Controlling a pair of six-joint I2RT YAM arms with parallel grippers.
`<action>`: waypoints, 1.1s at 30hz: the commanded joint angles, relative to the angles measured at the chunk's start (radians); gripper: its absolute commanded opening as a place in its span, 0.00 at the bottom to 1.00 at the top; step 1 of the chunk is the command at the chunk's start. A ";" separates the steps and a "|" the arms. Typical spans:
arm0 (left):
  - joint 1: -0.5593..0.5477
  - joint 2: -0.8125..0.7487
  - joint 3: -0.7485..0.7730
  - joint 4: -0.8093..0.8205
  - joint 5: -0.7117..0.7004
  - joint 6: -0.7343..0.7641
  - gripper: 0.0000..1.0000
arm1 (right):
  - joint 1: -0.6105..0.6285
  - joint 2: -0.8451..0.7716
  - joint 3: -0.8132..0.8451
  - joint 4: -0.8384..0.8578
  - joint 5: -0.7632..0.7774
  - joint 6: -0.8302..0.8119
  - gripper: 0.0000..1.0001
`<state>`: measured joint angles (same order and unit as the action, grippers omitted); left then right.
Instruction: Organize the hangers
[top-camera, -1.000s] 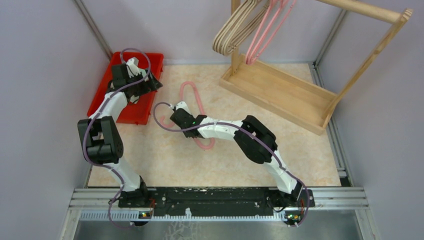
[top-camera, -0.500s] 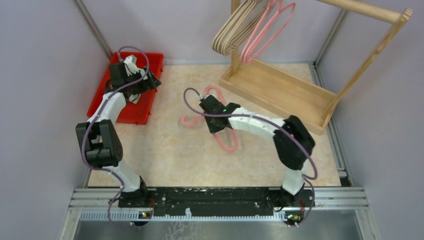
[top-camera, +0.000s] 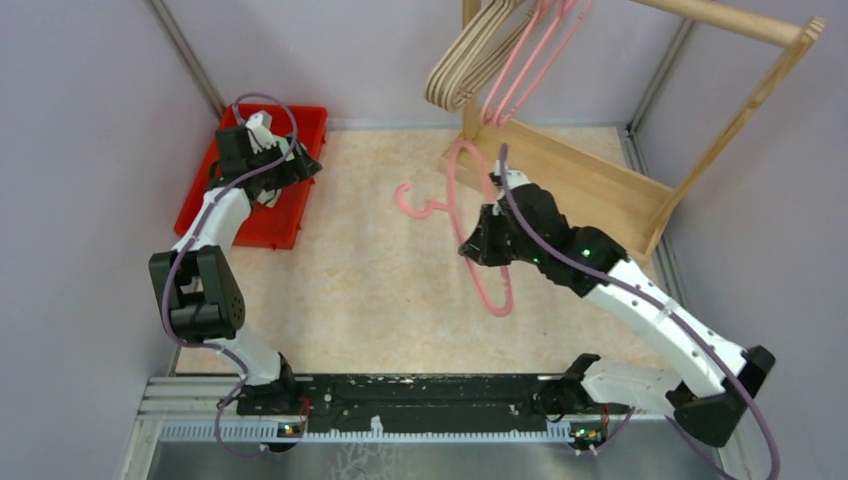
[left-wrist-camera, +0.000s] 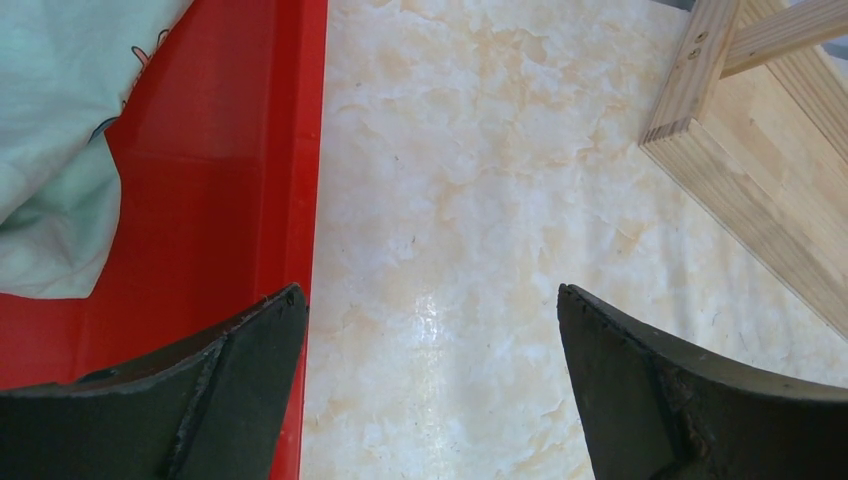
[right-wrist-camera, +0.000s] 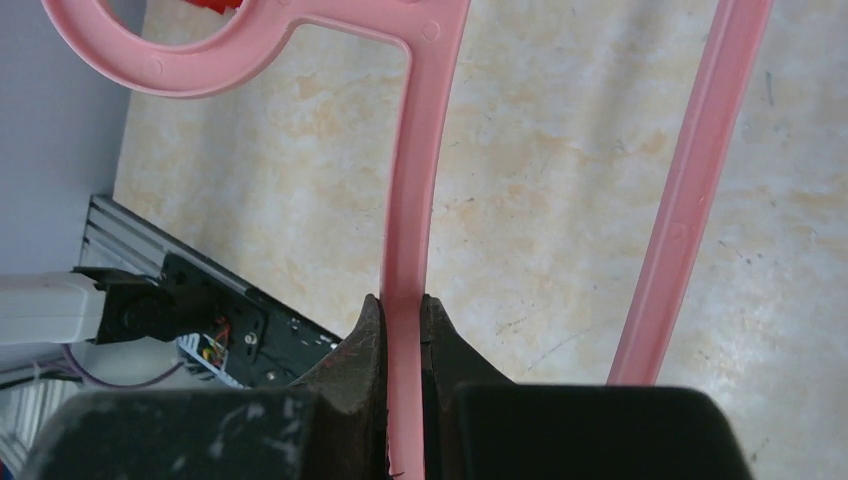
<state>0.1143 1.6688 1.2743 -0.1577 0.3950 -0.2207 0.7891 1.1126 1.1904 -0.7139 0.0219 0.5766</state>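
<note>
My right gripper (top-camera: 479, 244) is shut on a pink hanger (top-camera: 493, 297) and holds it off the floor, just left of the wooden rack. In the right wrist view my gripper (right-wrist-camera: 403, 305) clamps one arm of that hanger (right-wrist-camera: 415, 150), whose hook curves off to the upper left. Several beige hangers (top-camera: 468, 62) and a few pink hangers (top-camera: 530, 60) hang from the rack's top rail. My left gripper (top-camera: 300, 166) is open and empty at the right edge of the red bin (top-camera: 250, 228); in its wrist view it (left-wrist-camera: 430, 295) spans the bin's rim.
The wooden rack has a tray-like base (top-camera: 560, 185) and a slanted post (top-camera: 745, 115) at the back right. The red bin (left-wrist-camera: 220, 180) holds a pale green cloth (left-wrist-camera: 60, 120). Grey walls enclose the floor, and a metal rail (top-camera: 430, 395) runs along the front.
My right arm has lifted the pink hanger from the floor's middle and swung it right, toward the rack. The left arm has barely moved.
</note>
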 joint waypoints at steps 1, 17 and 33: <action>0.002 -0.044 0.002 0.010 0.020 -0.013 1.00 | -0.054 -0.151 0.014 -0.112 0.093 0.100 0.00; -0.134 -0.017 0.094 -0.003 -0.041 -0.035 1.00 | -0.079 -0.236 0.385 -0.323 0.395 0.159 0.00; -0.152 0.003 0.118 0.026 -0.065 -0.056 1.00 | -0.162 -0.043 0.661 -0.222 0.510 0.094 0.00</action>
<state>-0.0330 1.6627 1.3567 -0.1566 0.3405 -0.2737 0.6899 1.0389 1.8057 -1.0344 0.5259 0.7036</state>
